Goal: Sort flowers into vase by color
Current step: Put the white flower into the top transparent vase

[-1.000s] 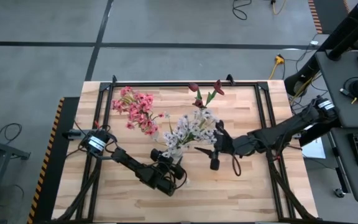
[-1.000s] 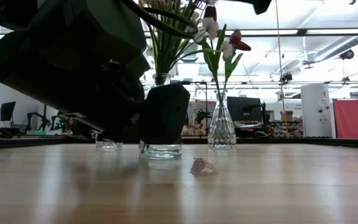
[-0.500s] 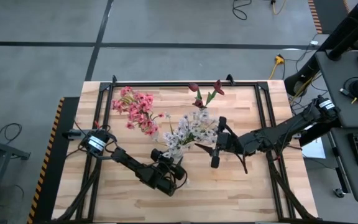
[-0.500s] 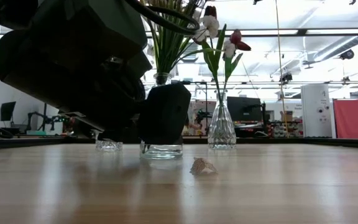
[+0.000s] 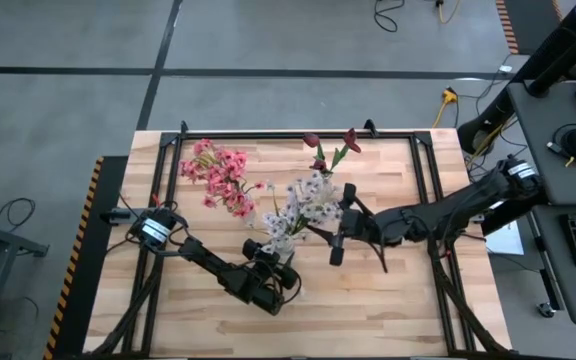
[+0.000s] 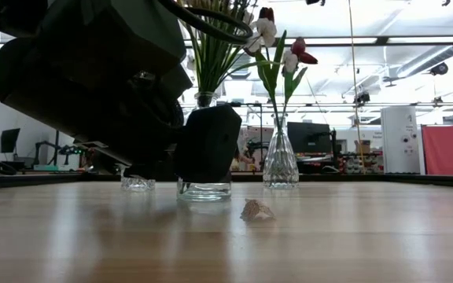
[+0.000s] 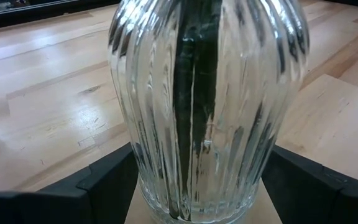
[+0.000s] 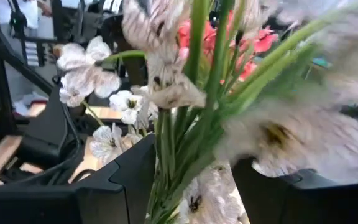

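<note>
A ribbed glass vase (image 7: 204, 106) holding the white flowers (image 5: 303, 208) stands near the table's middle, and my left gripper (image 5: 271, 278) is part open around it. My right gripper (image 5: 320, 232) hangs level above the table, open, with the white flowers' green stems (image 8: 176, 149) between its fingers. The pink flowers (image 5: 218, 175) stand at the far left, and only the glass base of their vase (image 6: 138, 183) shows. The dark red flowers (image 5: 328, 150) stand in a slim vase (image 6: 280, 161) at the far middle. My left gripper pinches the vase's lower belly (image 7: 135, 168) between its two fingers, one on each side. The fingers (image 7: 104, 183) come in nearly level from the table's near left. The vase stands upright with its base (image 6: 203, 189) on the table. My right gripper has the stems running close along one finger (image 8: 132, 177); whether they touch, I cannot tell.
A small pale crumpled scrap (image 6: 256, 210) lies on the wood in front of the vases. A black frame (image 5: 268, 137) rims the table. The near half of the tabletop (image 5: 368, 310) is bare wood.
My right gripper has gone a little toward the table's left and up, and has tipped, moving in among the white flowers. The blossoms nearest it have swung left. The left gripper and the vase have kept still.
</note>
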